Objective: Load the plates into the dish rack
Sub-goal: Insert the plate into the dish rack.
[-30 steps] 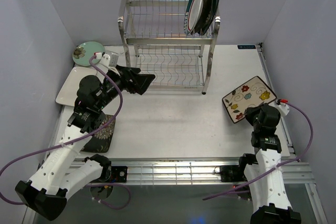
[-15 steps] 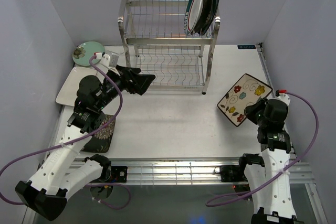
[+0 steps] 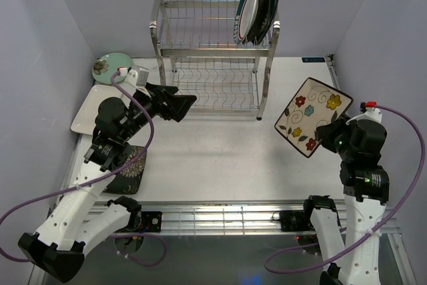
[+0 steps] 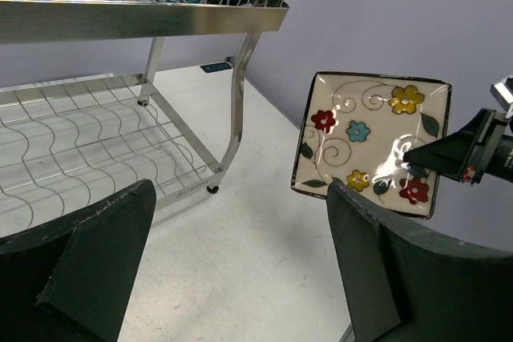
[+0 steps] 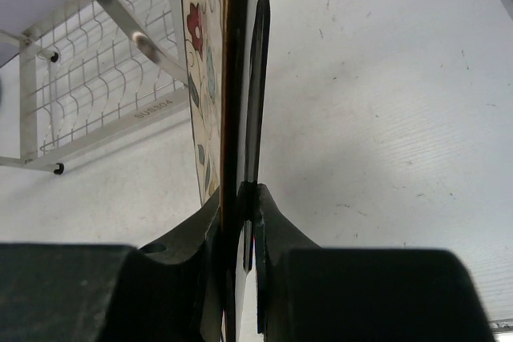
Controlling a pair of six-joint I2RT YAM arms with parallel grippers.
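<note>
- Open tabletop (image 3: pixel 220 155) separates the rack (image 3: pixel 213 65) from the flowered plate (image 3: pixel 308 117), held tilted in the air near the right edge.
- Right claw (image 3: pixel 328 135) clamps the plate's lower-right edge.
- Left claw (image 3: pixel 187 107) gapes wide, empty, before the rack.

This looks like a robot lab, not a kitchen. Plain pale walls (image 3: pixel 47 31) stand close around a white table (image 3: pixel 220 158). The left arm (image 3: pixel 83 203) and right arm (image 3: pixel 347 233), with purple cables (image 3: pixel 152 121), are bolted to a metal rail (image 3: pixel 220 217).
</note>
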